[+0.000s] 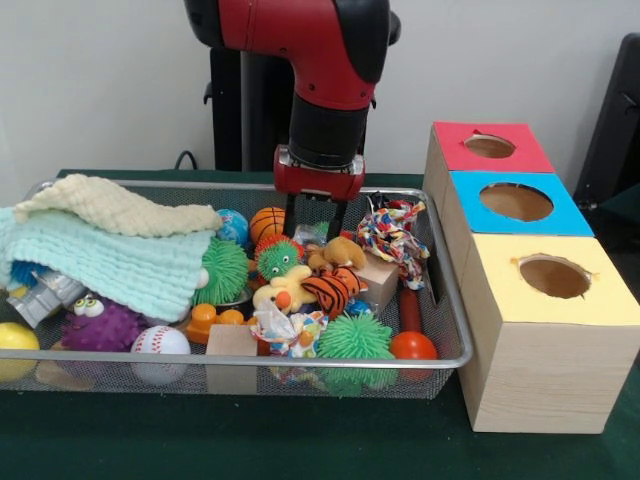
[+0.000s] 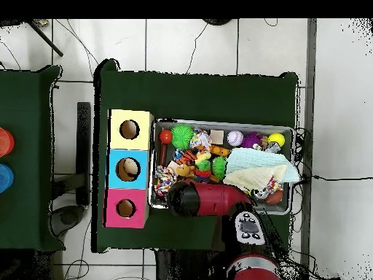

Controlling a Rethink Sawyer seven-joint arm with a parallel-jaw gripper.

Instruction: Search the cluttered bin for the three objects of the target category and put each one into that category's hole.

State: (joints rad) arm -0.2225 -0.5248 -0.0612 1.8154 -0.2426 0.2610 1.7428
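My gripper (image 1: 313,217) hangs open over the middle back of the wire bin (image 1: 300,361), nothing between its fingers (image 1: 290,214). Just under the tips lie a tan plush (image 1: 345,250), a green spiky creature with an orange rim (image 1: 277,257) and a striped orange tiger plush (image 1: 331,289). A small basketball (image 1: 267,221) sits just left of the fingers. Right of the bin stand three wooden boxes with round holes: red (image 1: 490,146), blue (image 1: 516,202), yellow (image 1: 554,276). In the overhead view the red arm (image 2: 207,198) hides the gripper; the boxes (image 2: 128,169) line the bin's left side.
Mint and cream cloths (image 1: 110,245) cover the bin's left half. Around the front lie a baseball (image 1: 160,343), purple spiky toy (image 1: 100,325), yellow ball (image 1: 15,338), green spiky ball (image 1: 355,338), wooden block (image 1: 232,342) and red maraca (image 1: 411,335), and at the back right a knotted rope toy (image 1: 392,232).
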